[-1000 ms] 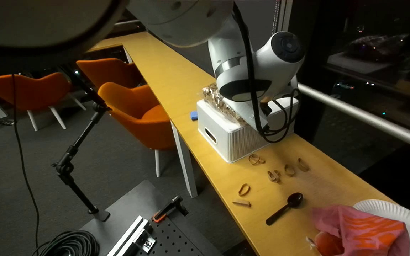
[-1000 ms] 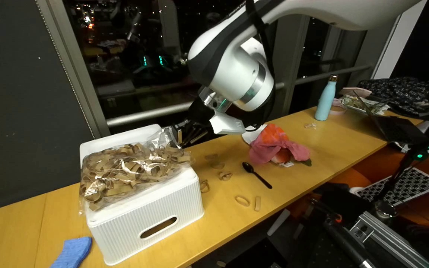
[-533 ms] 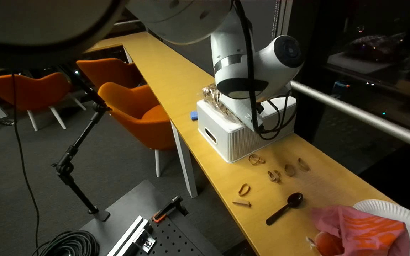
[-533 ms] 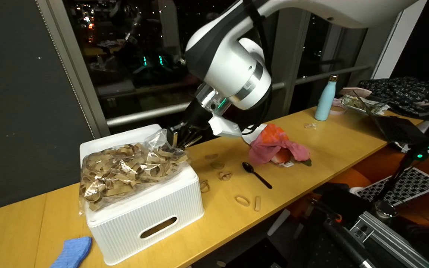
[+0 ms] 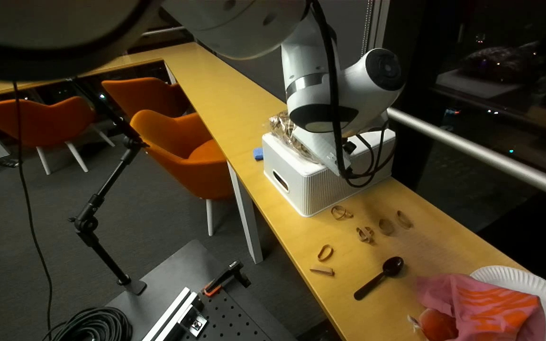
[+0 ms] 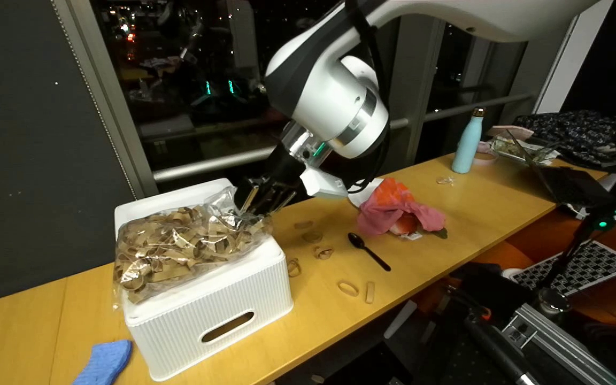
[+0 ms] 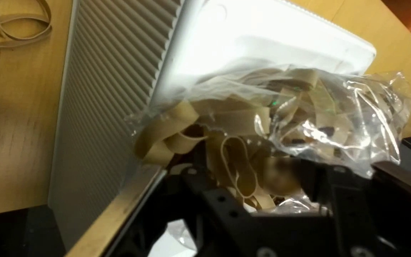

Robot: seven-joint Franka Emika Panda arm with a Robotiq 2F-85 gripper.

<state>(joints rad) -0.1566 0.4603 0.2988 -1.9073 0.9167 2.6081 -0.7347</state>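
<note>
The bag (image 6: 190,248) of bands (image 6: 169,270) lies on top of the box (image 6: 222,299), just ahead of and below the gripper (image 6: 265,203), with its near end at the jaws. In the wrist view, bands fill the space before and between the jaws, and clear plastic spreads toward the right of that view. The bag's long axis seems to run across the box top, away from the gripper; the bag is slumped, so this is rough. The jaws stand spread apart; no grip on anything shows, and whether they touch the plastic I cannot tell. Only 1 arm (image 6: 335,117) is here. Loose bands (image 6: 370,292) lie on the table (image 6: 313,315) beside the box. No brand or writing is readable on bag, box or bottle (image 6: 468,141); a white tag (image 6: 414,236) by the cloth (image 6: 396,200) is too small to read.
</note>
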